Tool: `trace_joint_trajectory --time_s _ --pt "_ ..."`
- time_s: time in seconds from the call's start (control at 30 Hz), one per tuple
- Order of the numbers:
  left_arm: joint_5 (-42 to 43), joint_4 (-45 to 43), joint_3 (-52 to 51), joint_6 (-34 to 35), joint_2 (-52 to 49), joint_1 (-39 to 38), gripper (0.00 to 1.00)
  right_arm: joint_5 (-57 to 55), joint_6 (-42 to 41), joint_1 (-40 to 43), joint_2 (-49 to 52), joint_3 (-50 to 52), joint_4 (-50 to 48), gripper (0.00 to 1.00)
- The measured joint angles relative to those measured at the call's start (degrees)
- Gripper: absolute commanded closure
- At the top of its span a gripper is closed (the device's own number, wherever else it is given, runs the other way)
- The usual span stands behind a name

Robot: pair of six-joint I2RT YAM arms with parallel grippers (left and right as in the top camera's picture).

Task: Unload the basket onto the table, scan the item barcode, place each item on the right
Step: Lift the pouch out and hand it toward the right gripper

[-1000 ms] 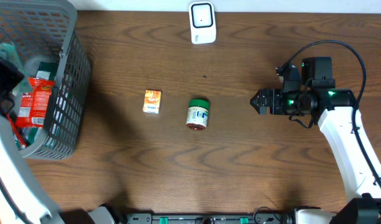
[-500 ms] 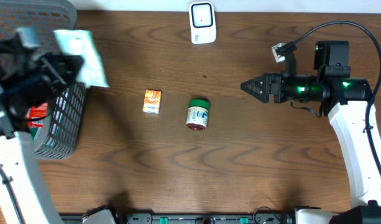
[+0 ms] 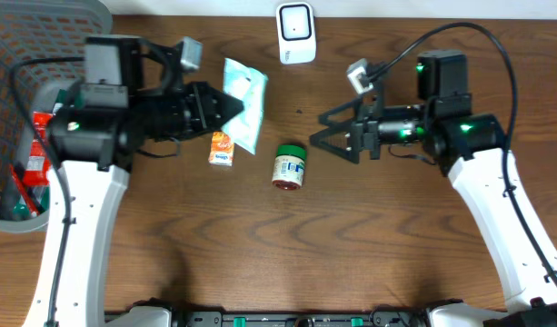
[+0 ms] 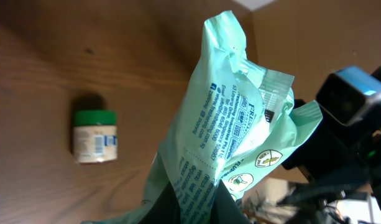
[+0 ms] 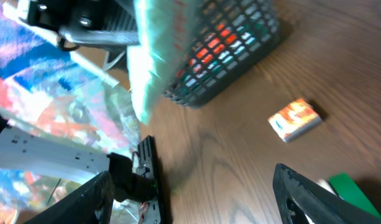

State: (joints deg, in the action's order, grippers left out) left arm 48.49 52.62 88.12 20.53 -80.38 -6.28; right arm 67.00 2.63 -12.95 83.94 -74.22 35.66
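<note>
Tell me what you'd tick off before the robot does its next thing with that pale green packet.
1. Green packet held by the left gripper: ok, jaws shut on it.
2. Right gripper ready to help: ok, jaws spread, apart from the packet.
3. Barcode turned toward the scanner: cannot tell; print shows, but no clear barcode.
4. Jar and orange box out of the way: ok, both lie on the table, away from the scanner.
</note>
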Motion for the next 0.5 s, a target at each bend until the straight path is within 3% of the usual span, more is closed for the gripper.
trace_joint_trajectory --time_s 0.23,0.5 --pt "-0.6 -0.1 0.0 3.6 -3.2 -6.6 0.93 -1.0 0.1 -4.3 0.0 0.0 -2.5 0.29" --pt "-0.7 -0.8 0.0 5.4 -3.4 -11.4 0.93 -4.3 -0.9 -6.3 0.0 0.0 -6.0 0.46"
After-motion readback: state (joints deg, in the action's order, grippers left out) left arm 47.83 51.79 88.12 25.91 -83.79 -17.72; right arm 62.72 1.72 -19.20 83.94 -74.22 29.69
